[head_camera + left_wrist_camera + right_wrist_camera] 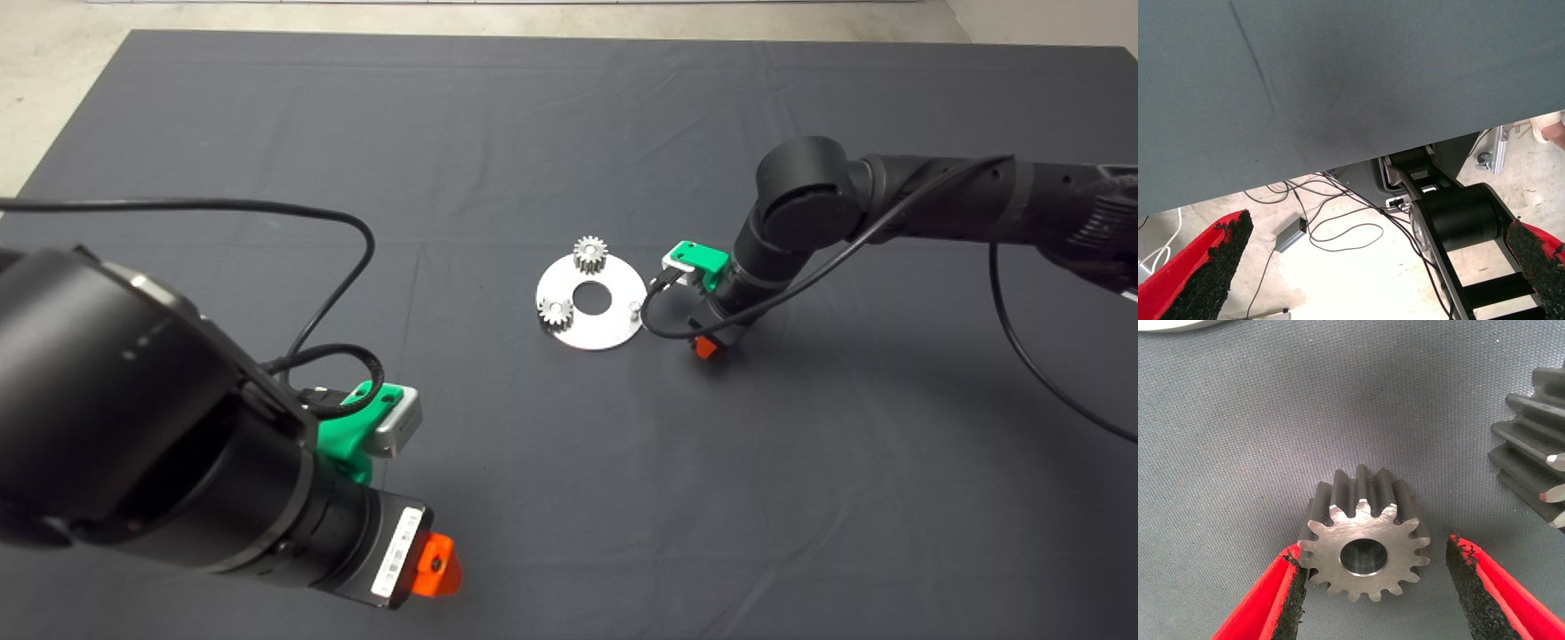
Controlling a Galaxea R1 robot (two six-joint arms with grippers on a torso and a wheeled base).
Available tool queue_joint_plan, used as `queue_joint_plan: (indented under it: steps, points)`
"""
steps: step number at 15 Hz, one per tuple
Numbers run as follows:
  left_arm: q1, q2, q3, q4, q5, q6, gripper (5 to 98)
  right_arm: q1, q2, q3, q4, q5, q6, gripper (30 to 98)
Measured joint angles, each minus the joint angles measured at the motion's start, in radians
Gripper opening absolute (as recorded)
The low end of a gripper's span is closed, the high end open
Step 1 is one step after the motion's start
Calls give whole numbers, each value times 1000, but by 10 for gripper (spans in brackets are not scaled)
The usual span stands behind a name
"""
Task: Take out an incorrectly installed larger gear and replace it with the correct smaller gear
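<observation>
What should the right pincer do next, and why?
Probably shut on the smaller gear. The right pincer is open, low over the mat, its pads flanking that gear; one pad is near the teeth, the other stands off. The larger gear lies aside, and a pin on the round plate stands bare.

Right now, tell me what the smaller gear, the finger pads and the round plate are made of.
Smaller gear: looks like steel, its grey face showing fine machining marks. Right gripper finger pads: black, coarse and grainy, probably rubber or foam grip material. Round plate: bright, smooth silver disc, likely polished metal, though painted plastic cannot be excluded.
</observation>
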Motion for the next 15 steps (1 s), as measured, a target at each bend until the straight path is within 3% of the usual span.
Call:
queue_joint_plan:
  steps: [15]
  points:
    - [0,0,0,0,0,0,982,0,9,0,-1,0,5,553]
